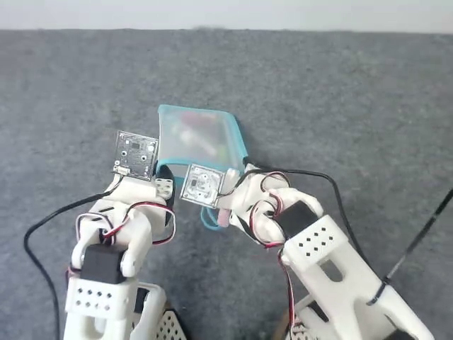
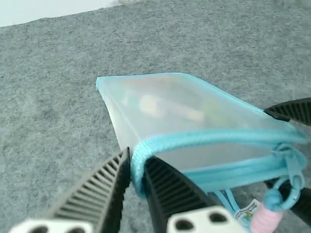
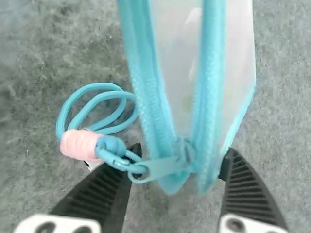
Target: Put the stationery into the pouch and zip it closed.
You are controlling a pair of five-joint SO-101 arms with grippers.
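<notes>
The translucent pouch (image 1: pixel 198 138) with a blue zipper edge is held up over the middle of the grey mat, with pale stationery (image 2: pixel 160 107) showing dimly through its wall. My left gripper (image 2: pixel 137 180) is shut on the zipper-side corner of the pouch (image 2: pixel 194 121). My right gripper (image 3: pixel 175 194) is open and straddles the other end, where the zipper slider (image 3: pixel 167 165) sits. The slider's ring carries a pink bead (image 3: pixel 77 145) and a blue cord loop (image 3: pixel 92 109). The two zipper tapes run apart from the slider. In the high view both grippers (image 1: pixel 166 185) (image 1: pixel 228 190) meet the pouch's near edge.
The grey mat (image 1: pixel 354 106) spreads bare on all sides of the pouch. A black cable (image 1: pixel 417 241) crosses the right side, and another loops at the left near the arm's base (image 1: pixel 42 227).
</notes>
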